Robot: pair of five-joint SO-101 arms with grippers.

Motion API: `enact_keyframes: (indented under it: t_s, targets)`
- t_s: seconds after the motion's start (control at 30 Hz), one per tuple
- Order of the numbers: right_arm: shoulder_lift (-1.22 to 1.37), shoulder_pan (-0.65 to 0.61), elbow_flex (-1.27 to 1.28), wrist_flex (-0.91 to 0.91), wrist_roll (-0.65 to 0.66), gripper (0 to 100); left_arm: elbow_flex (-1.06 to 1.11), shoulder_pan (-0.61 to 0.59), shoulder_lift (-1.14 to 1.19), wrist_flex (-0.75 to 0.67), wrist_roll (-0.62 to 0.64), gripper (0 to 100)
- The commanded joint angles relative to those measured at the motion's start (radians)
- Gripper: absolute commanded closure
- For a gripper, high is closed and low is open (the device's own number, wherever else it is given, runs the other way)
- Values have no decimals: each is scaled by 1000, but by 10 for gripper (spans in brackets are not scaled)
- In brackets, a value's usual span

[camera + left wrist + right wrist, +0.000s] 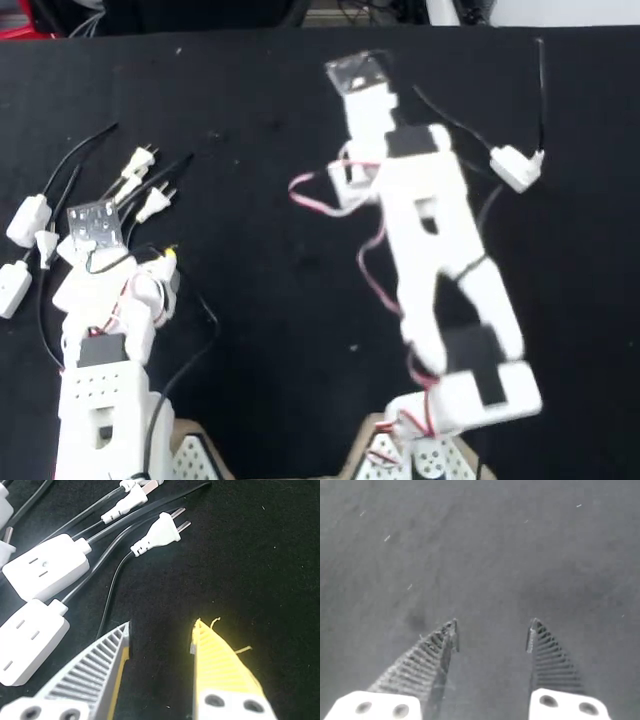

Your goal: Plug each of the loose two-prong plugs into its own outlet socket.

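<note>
Black cloth worktop [270, 250], holding the items below.

1. My left hand [160, 630]: one grey finger and one yellow, spread fairly wide with nothing between them. It is poised over bare cloth at the worktop's left side.
2. Nearest plug [157, 532]: white, two-prong, lying loose just beyond my left hand with both prongs bare.
3. Two further plugs [131, 501]: white, loose, lying close together just past the nearest plug.
4. First outlet socket [47, 565] and second outlet socket [27, 640]: white blocks side by side, beside the plugs, with empty slots facing up.
5. Third outlet socket [515, 168]: white, at the worktop's right side, well apart from the plugs.
6. Black cords [107, 595]: these trail from the plugs and sockets.
7. My right hand [492, 630]: fingers apart and holding nothing, over bare cloth near the far edge.
</note>
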Motion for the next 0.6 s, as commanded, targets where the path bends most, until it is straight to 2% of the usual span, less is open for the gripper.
enact_keyframes:
  t_s: [0.0, 0.17, 0.4, 0.47, 0.57]
  targets:
    - [-189, -66, 170, -77, -15, 783, -10, 12, -15, -15, -3, 798]
    - [-318, -170, 498, -364, -17, 783, -10, 12, -15, -15, 0, 798]
    - [-331, -305, 817, -760, -18, 783, -27, -1, -15, -5, 0, 798]
    - [-329, -344, 858, -818, -17, 783, -76, -25, -15, 40, 0, 798]
    - [-329, -379, 883, -845, -15, 783, -243, -102, -15, 184, -3, 797]
